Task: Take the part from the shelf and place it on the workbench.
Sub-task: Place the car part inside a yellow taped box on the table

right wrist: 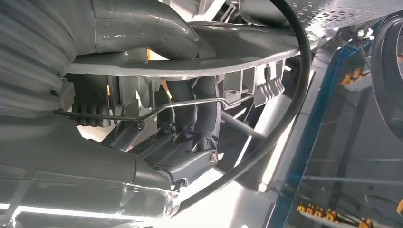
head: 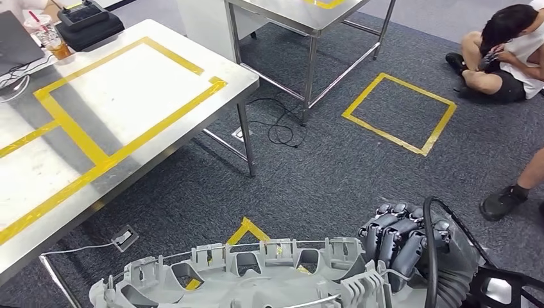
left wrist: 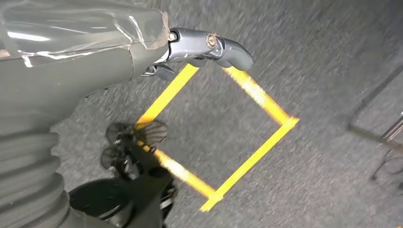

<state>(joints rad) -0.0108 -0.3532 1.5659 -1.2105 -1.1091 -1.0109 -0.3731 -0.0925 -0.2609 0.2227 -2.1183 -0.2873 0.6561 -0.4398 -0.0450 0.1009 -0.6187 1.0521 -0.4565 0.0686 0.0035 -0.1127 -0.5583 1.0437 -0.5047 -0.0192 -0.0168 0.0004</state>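
The part (head: 256, 276) is a wide grey plastic moulding with clips and cut-outs, lying across the bottom of the head view. My right hand (head: 404, 240) grips its right end, dark fingers curled over the edge. In the right wrist view the fingers (right wrist: 199, 114) wrap around the part (right wrist: 190, 66) and a thin wire bar. The workbench (head: 128, 96), a steel table marked with yellow tape, stands to the left and ahead. My left hand (left wrist: 199, 47) hangs over the carpet and holds nothing.
A black case (head: 90, 22) and an iced drink cup (head: 54, 42) sit at the workbench's far end. A second steel table (head: 308, 19) stands behind. Cables (head: 276, 128) lie on the carpet beside a yellow tape square (head: 401, 112). One person sits at the back right (head: 507, 51); another's shoe (head: 503, 202) is nearer.
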